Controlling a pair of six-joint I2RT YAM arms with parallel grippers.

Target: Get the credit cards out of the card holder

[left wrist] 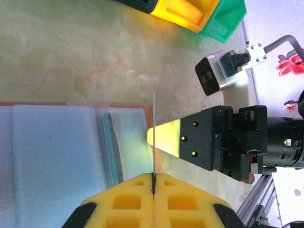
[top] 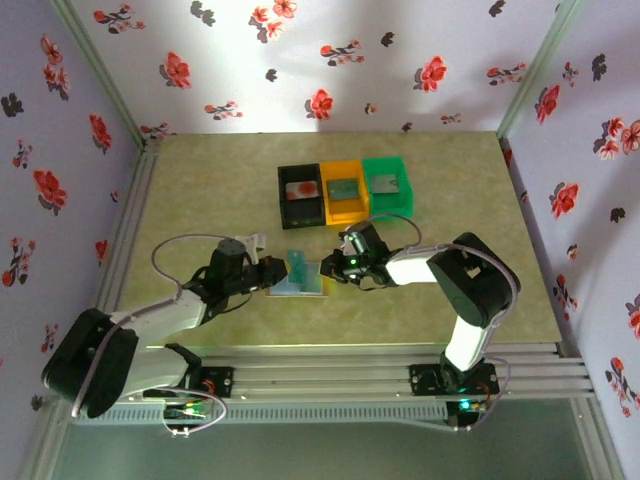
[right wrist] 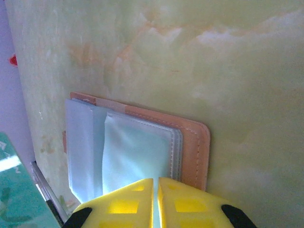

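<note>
On the pale marbled desk (top: 200, 190), the pinkish-tan bifold card holder (right wrist: 192, 137) lay open with its pale blue-grey panels up, between the two tools and short of the bins. The left tool (left wrist: 153, 178) was clamped on a thin credit card (left wrist: 154, 118), held on edge above the holder. The right tool (right wrist: 156, 185) had its yellow fingers almost together over the holder's clear pocket. Whether they pinched it could not be told. Behind, three plastic bins stood touching in a row. The black bin (top: 302, 218) held a pale card with a reddish mark (top: 300, 190), the orange bin (top: 346, 212) a grey-green card (top: 342, 188), and the green bin (top: 392, 203) a grey card (top: 386, 183).
</note>
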